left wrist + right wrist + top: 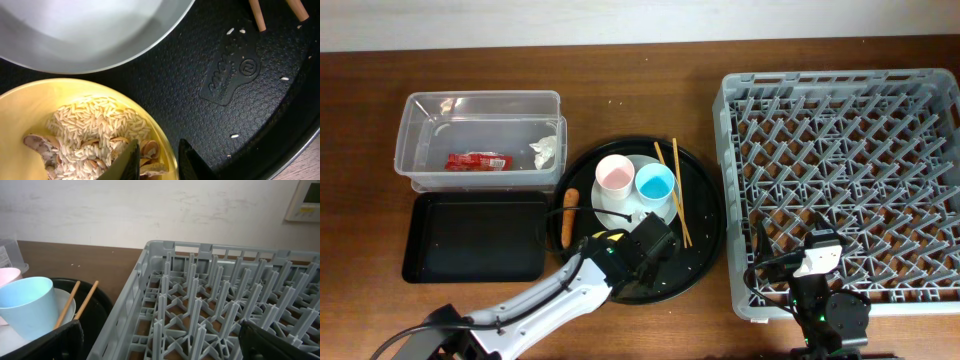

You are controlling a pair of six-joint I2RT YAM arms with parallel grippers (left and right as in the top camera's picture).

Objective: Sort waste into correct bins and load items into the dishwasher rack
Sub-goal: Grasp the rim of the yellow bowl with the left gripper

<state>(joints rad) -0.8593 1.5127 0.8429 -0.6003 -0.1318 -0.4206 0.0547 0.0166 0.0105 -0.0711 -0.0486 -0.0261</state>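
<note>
- Yellow bowl [30, 115] is sitting at the near side of the round black tray [225, 50], just beside the pale plate [75, 30], and it is carrying a heap of rice [95, 125] with beige scraps [37, 142].
- The left end effector [159, 150] is straddling the bowl's rim with its fingers mostly closed, one inside over the food and one outside. A gap is showing on the inner side, so it is not yet pinching.
- The right end effector [160, 325] is hanging wide apart over the near left corner of the dishwasher rack [200, 280], holding nothing.
- The bowl is looking stiff, smooth and probably light, though the load is making it heavier on one side.
- The thin rim is likely the only usable hold, and it is apt to be slippery. A firm pinch well down the wall is seeming wise.
- Tilting early is risking loose grains spilling onto the tray or the surface, so the bowl is needing a level carry until it is over the shallow black tray [475, 235].
</note>
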